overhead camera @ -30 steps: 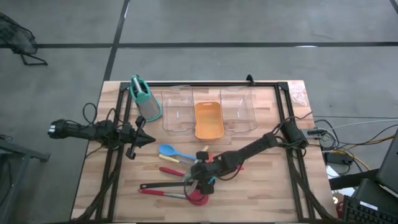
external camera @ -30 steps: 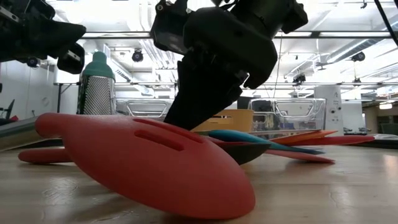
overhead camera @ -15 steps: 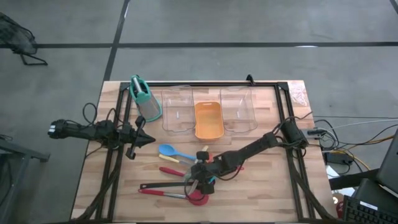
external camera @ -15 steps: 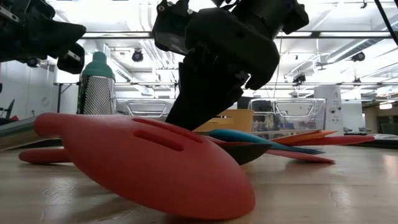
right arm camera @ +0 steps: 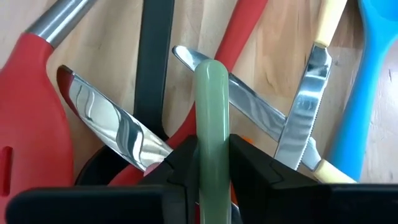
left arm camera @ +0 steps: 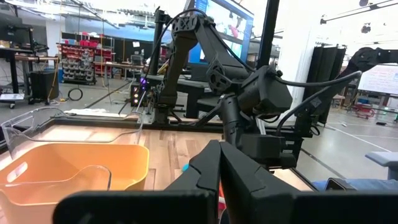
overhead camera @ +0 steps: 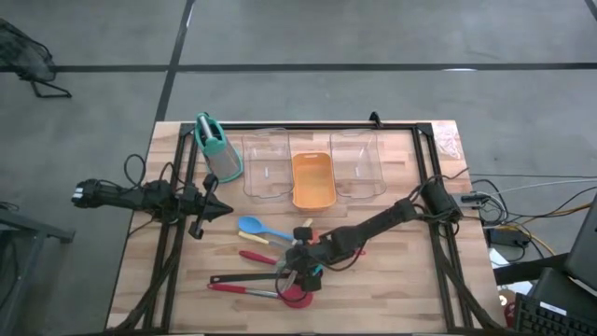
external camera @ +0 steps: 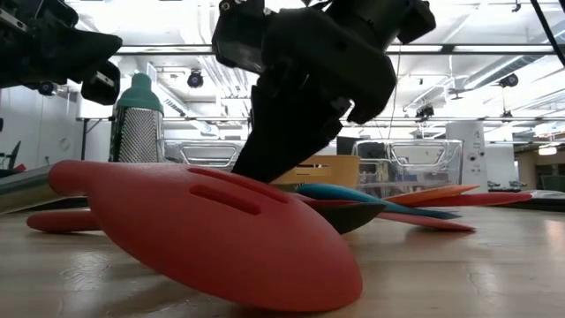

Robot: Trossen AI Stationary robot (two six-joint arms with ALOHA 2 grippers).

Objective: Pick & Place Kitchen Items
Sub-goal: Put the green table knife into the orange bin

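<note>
Down in the pile of utensils (overhead camera: 280, 271) near the bench's (overhead camera: 392, 299) front edge, the right tool (right arm camera: 211, 158) is clamped narrowly on a pale green handle (right arm camera: 211, 106), while the left tool (overhead camera: 219, 208), fingers together and empty, hangs over the bench's left side.

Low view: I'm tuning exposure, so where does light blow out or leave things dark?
Low view: the ceiling lights wash out white, and the right pincer shows as a black shape against them, over the red spatula. Right wrist view: glare streaks the knife blades.
</note>
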